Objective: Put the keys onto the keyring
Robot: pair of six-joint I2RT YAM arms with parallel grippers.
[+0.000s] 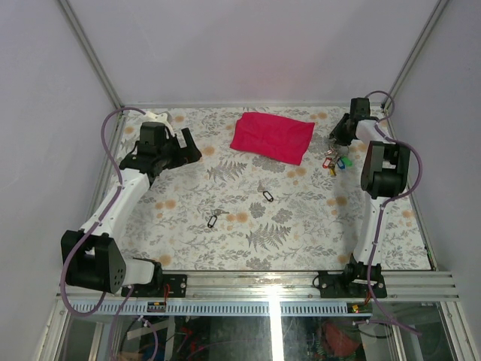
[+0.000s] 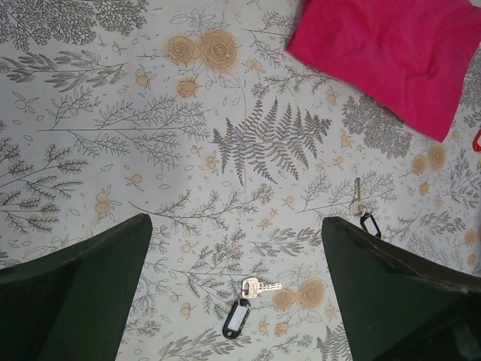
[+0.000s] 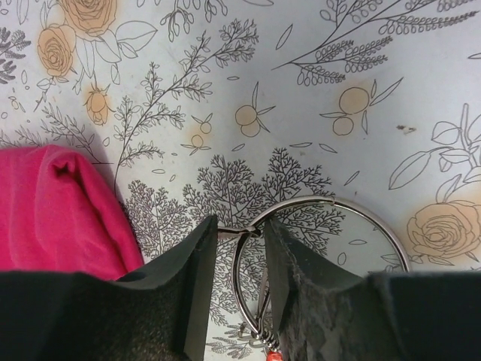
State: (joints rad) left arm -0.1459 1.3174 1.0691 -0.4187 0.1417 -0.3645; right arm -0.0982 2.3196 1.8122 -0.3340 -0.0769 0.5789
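The keyring, a thin silver wire ring with a hooked clasp, lies on the floral mat. My right gripper stands over it near the back right, its black fingers narrowly apart with the ring's clasp arc between them. A bunch of keys with red, green and blue tags lies beside that gripper. Two loose keys with black tags lie mid-table, one near and one further back. My left gripper hangs wide open and holds nothing, high above the mat, behind and left of the nearer key; the other key lies off to its right.
A red cloth lies at the back centre, its edge just left of my right gripper's fingers. Grey walls and a metal frame close in the mat on three sides. The arm bases sit on the rail at the near edge.
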